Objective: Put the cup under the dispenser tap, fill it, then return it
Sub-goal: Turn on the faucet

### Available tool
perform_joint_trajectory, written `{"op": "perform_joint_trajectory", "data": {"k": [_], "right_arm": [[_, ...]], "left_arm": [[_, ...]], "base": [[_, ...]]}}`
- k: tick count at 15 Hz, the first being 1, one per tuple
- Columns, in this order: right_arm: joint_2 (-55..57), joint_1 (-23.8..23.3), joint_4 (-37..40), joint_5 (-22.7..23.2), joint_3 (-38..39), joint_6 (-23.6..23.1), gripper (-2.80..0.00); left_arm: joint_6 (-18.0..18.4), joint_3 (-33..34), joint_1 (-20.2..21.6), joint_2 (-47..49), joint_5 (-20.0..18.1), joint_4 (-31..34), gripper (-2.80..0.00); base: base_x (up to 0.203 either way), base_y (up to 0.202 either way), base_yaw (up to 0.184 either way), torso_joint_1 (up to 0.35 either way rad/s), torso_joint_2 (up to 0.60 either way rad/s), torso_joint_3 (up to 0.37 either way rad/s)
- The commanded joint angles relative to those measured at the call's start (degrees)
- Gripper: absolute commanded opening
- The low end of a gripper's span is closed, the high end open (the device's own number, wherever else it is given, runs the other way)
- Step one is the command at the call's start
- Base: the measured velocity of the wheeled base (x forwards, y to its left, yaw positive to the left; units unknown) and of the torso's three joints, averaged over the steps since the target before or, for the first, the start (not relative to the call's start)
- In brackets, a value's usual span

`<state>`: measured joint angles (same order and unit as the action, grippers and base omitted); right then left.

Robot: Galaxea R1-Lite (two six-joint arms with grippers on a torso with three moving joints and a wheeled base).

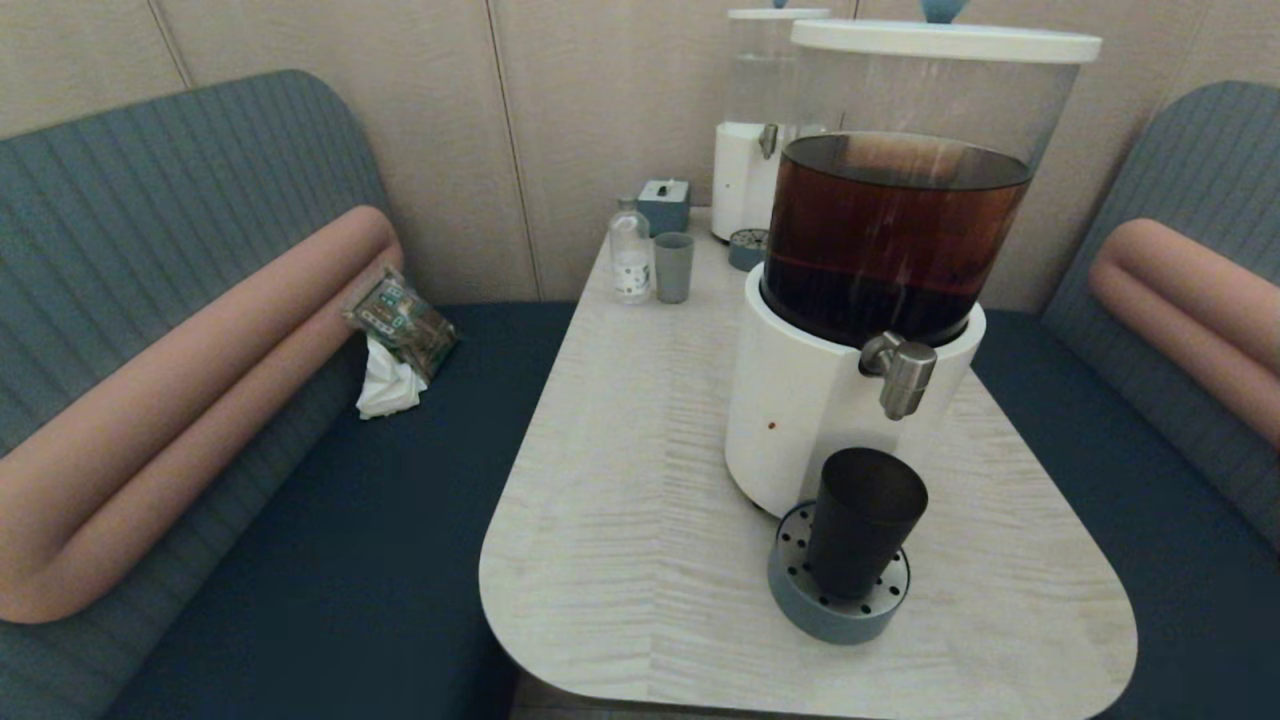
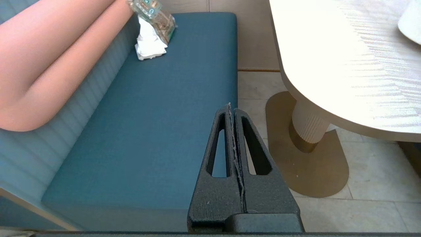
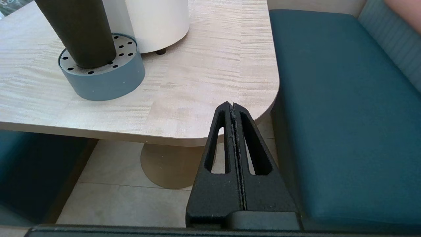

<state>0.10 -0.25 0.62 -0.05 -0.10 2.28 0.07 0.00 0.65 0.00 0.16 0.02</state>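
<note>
Right pincer (image 3: 233, 104) pressed together, off the pale wood worktop (image 3: 204, 82) corner | left pincer (image 2: 230, 105) together beside worktop | dark tapered plastic cup (image 1: 862, 520) under brushed-steel tap (image 1: 903, 372) | risk: approach tips cup.

The left gripper (image 2: 233, 107) is matte black, grainy plastic with two tapered fingers (image 2: 218, 144), each pierced by a long slot. The right gripper (image 3: 232, 105) looks identical, its fingers (image 3: 219, 141) edged with pale scuffing along the inner seam.
</note>
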Motion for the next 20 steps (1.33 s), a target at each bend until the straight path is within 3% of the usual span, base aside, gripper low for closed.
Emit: {"op": "perform_joint_trajectory", "data": {"k": [1, 7, 14, 20], "right_arm": [[0.08, -0.02, -0.01, 0.03, 0.01, 0.01, -2.8], [-0.01, -0.01, 1.59, 0.66, -0.42, -2.73, -2.8], [-0.01, -0.02, 0.08, 0.31, 0.01, -0.08, -2.8], [-0.01, -0.02, -2.3, -0.25, -2.49, -2.75, -2.8]], "left_arm": [[-0.07, 0.0, -0.03, 0.09, 0.02, -0.02, -2.8], [-0.07, 0.0, 0.05, 0.09, 0.02, -0.02, -2.8], [-0.07, 0.0, -0.04, 0.09, 0.02, -0.02, -2.8], [-0.07, 0.0, 0.05, 0.09, 0.02, -0.02, -2.8]], "base": [[0.0, 0.0, 0.0, 0.0, 0.0, 0.0], [0.0, 0.0, 0.0, 0.0, 0.0, 0.0], [0.0, 0.0, 0.0, 0.0, 0.0, 0.0], [0.0, 0.0, 0.0, 0.0, 0.0, 0.0]]}}
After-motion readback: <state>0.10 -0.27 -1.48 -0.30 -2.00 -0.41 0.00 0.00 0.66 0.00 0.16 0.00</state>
